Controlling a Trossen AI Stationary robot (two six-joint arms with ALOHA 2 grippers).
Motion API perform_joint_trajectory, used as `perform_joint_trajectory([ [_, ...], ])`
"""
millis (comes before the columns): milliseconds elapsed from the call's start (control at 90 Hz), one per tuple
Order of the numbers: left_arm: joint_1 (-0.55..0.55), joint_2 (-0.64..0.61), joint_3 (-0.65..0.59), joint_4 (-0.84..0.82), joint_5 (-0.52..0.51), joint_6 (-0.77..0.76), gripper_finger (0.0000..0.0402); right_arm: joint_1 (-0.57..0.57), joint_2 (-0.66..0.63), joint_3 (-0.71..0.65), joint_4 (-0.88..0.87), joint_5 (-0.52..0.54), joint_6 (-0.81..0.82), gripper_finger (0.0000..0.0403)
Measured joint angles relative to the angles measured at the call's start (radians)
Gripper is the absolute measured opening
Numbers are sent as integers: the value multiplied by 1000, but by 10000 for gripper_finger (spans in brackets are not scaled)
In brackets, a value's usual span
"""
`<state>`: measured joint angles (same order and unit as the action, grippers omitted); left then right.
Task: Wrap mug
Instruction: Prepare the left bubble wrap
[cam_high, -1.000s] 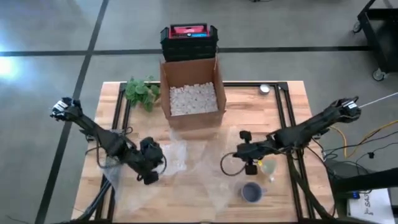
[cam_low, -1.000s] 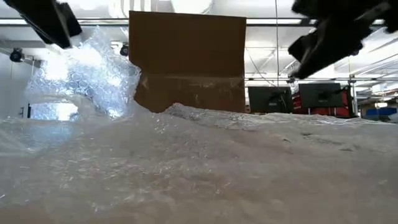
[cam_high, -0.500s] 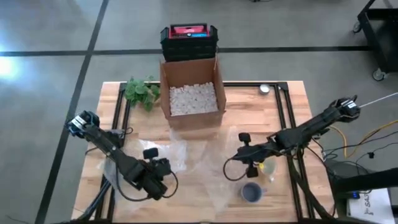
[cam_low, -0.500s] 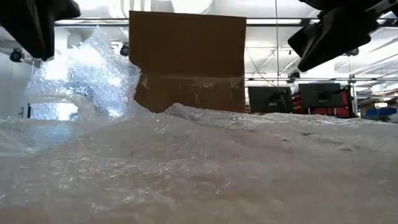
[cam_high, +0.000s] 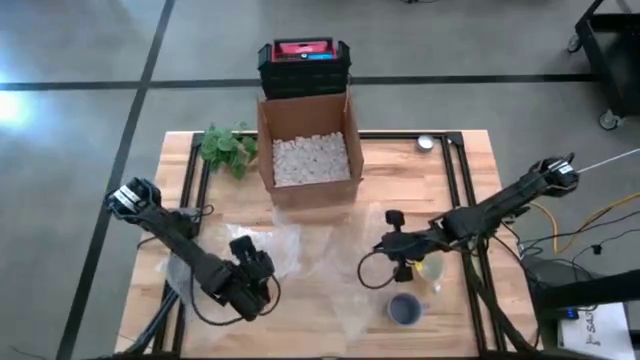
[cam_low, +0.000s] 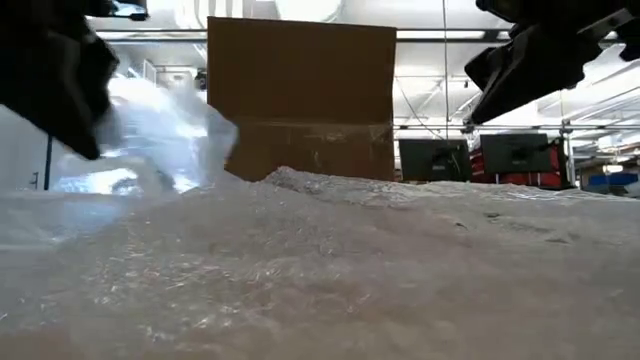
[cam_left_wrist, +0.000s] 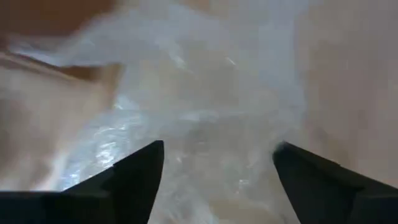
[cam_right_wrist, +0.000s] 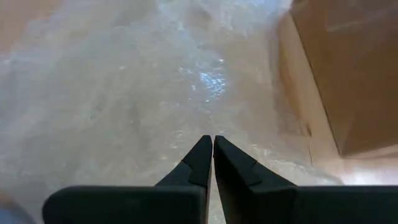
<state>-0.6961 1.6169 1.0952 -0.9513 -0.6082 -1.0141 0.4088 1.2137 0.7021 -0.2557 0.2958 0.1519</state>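
While the mug (cam_high: 404, 308) sits unwrapped near the bench's (cam_high: 470, 170) front edge, the left hand (cam_left_wrist: 217, 163) gapes empty over bubble wrap (cam_high: 290, 250); the right hand (cam_right_wrist: 213, 149), pinched closed and empty, could snag it.

A brown cardboard box (cam_high: 306, 150) holds white packing peanuts (cam_high: 307, 158) (a blue-grey mug (cam_high: 404, 309) sits beside clear bubble wrap (cam_high: 330, 262)).

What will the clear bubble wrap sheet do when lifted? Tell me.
The clear bubble wrap sheet lies crumpled and rumpled across the wooden table, so it probably flops and drapes. It looks thin, likely light, and its glossy surface may slip between the fingers.
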Motion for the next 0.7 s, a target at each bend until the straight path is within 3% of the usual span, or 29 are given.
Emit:
perform_joint_trajectory([
  [89, 17, -2, 7, 9, 5, 19, 210, -1, 0, 0, 17, 3, 12, 2],
  [211, 27, -11, 59, -51, -18, 62, 54, -1, 4, 0, 122, 17, -9, 2],
  [256, 29, -17, 81, -90, -40, 79, 23, -1, 23, 1, 184, 20, -38, 2],
  [422, 66, -29, 193, -256, -134, 120, 4, -7, 139, 5, 440, 11, -152, 2],
  [544, 123, -42, 253, -247, -135, 261, 1, -24, 279, 60, 570, 19, -242, 2],
  [700, 165, -45, 316, -228, -134, 426, 0, -63, 386, 226, 509, 89, -265, 3],
])
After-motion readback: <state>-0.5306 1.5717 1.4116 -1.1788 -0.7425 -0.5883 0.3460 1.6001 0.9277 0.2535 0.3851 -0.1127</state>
